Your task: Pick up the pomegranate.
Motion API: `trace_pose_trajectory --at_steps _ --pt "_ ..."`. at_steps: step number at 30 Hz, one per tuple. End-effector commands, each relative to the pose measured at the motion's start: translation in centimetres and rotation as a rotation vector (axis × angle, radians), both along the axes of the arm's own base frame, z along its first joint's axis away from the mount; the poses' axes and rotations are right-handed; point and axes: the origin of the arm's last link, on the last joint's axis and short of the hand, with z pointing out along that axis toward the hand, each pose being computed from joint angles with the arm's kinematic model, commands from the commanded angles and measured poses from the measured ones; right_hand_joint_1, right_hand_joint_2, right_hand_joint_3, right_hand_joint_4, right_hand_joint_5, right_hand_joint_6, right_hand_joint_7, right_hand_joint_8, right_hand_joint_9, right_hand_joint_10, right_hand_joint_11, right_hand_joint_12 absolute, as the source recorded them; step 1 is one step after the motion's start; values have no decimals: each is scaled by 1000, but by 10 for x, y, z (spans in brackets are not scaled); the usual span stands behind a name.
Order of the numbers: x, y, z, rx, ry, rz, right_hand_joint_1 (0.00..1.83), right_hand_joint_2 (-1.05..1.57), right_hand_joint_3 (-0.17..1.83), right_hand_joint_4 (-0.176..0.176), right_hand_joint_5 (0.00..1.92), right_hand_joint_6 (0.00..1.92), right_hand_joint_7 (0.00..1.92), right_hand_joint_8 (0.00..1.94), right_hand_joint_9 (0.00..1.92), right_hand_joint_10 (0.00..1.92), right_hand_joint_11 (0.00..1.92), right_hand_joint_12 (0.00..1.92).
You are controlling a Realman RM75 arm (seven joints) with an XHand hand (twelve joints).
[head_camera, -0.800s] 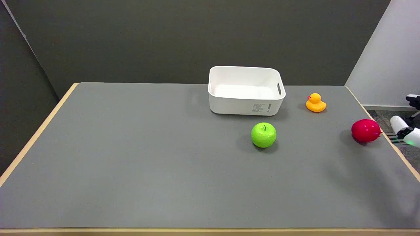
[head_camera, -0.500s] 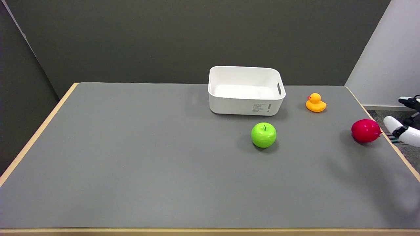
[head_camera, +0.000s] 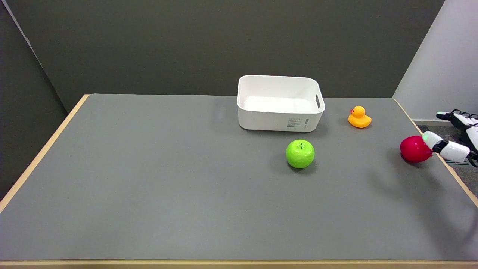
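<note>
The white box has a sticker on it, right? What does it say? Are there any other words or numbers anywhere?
Sticker on the front wall of the white bin: it carries printed lines and what looks like a barcode, but they are too small and blurred to read.
No other words, numbers or signs show, not on the green apple, the rubber duck, the pomegranate or the table.

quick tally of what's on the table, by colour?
Red: 1, pomegranate
Green: 1, apple
Yellow-orange: 1, rubber duck
White: 1, bin
Total: 4
</note>
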Motion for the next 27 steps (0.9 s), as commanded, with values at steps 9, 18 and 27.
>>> trace_pose_trajectory --at_steps 9,18,27 --pt "-27 -13 -7 13 -59 -118 180 495 922 63 204 489 195 352 23 619 -1 1030" --pt "-31 -16 -14 31 -69 -120 181 496 918 64 209 491 197 350 25 618 -1 1044" --pt "-38 -20 -19 50 -78 -149 195 503 920 64 211 493 200 351 24 619 -1 1049"
